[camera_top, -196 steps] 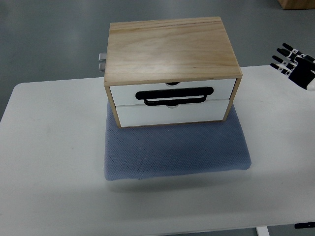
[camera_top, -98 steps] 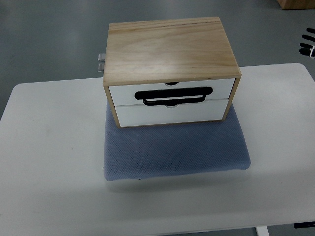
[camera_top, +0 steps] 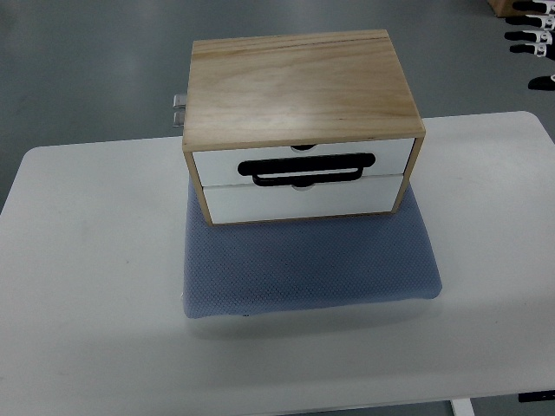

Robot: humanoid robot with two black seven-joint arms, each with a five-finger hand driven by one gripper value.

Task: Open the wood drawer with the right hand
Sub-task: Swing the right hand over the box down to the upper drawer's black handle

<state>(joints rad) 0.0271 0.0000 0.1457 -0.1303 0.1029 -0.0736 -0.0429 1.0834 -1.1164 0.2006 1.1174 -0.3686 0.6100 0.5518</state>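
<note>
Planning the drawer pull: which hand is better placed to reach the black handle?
Right. Only the right hand's fingertips show, at the top right corner, far from the handle. The left hand is out of view, so right is likely the one to use.

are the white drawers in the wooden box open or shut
Shut: both white drawer fronts sit flush inside the light wooden box, black handle untouched.
</note>
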